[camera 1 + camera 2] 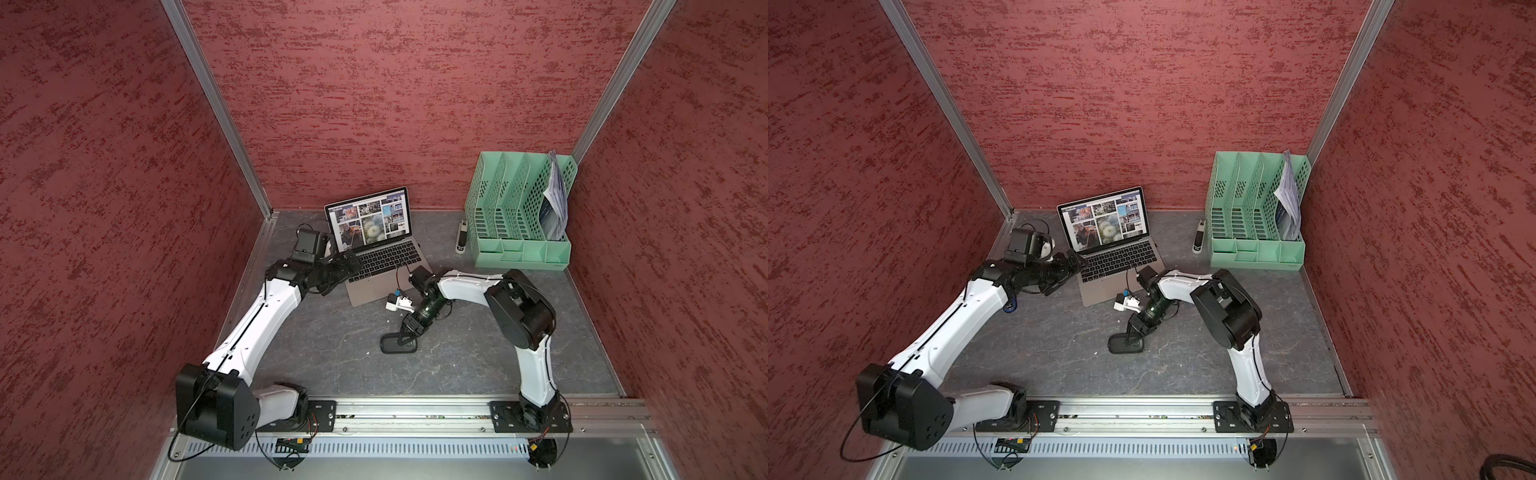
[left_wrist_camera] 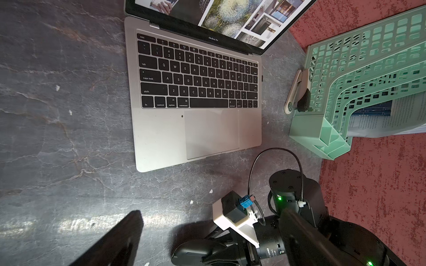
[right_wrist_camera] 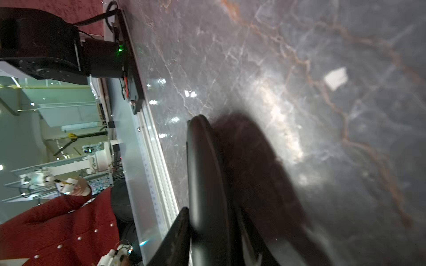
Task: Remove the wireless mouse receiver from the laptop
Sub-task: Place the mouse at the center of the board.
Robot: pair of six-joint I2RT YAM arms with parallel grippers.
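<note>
Right fingers (image 3: pixel 177 235) straddle the mouse (image 3: pixel 207 172), grip indeterminate; left fingers (image 2: pixel 124 237) gape wide, empty; wireless mouse receiver (image 2: pixel 262 78), seemingly a light, rigid, slippery stub, protrudes from the 3 o'clock edge of the laptop (image 2: pixel 159 138): pinch its flanks.

Dark marbled desk (image 1: pixel 316 365), flat black mouse (image 1: pixel 390 345) right under the right tool (image 1: pixel 406 335), open laptop (image 1: pixel 372 289) beyond it, next to the left tool (image 1: pixel 352 264), green file rack (image 1: pixel 519 254) and small stapler (image 1: pixel 460 240) farther back from the right tool
</note>
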